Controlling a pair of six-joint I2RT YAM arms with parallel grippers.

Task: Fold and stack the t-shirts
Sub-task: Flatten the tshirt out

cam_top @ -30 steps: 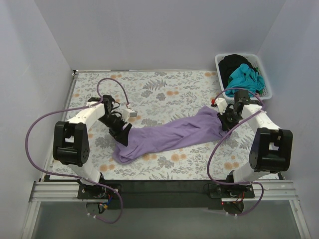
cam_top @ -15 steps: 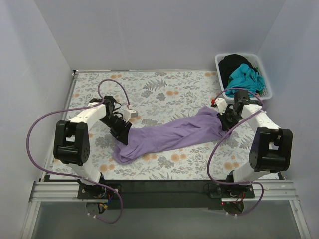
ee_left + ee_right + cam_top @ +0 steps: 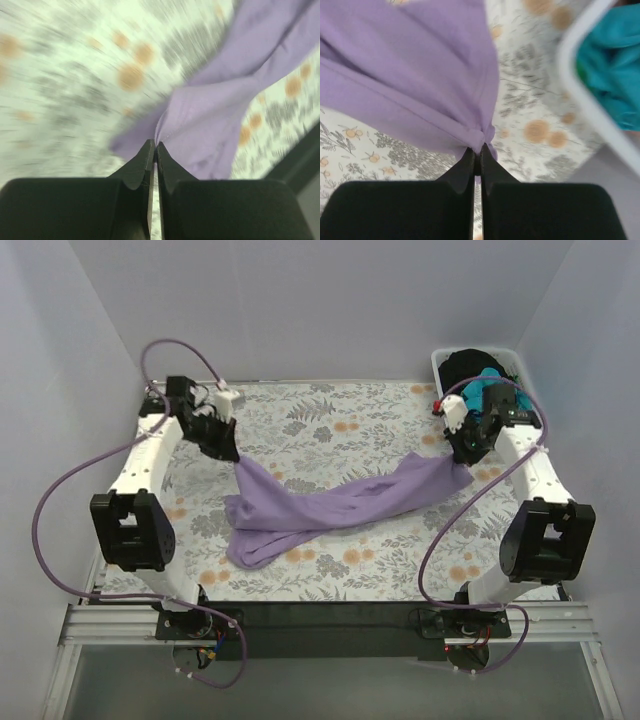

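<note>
Purple shirt [image 3: 330, 505]: stretched across mid-frame between my two grippers, its lower-left part bunched on the floral cover [image 3: 330, 420].
Left gripper [image 3: 225, 450]: upper left, pinching one shirt end.
Right gripper [image 3: 466, 457]: right of centre, pinching the other end.
Basket [image 3: 480, 349]: upper right corner, holding a teal shirt [image 3: 480, 388] and a black shirt [image 3: 465, 365].

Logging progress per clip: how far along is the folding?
Early. Nothing is folded or stacked. In hand: the left gripper and right gripper are each shut on an end of the purple t-shirt, its middle bunched on the table. Left: the teal shirt and black shirt lie in the basket.
</note>
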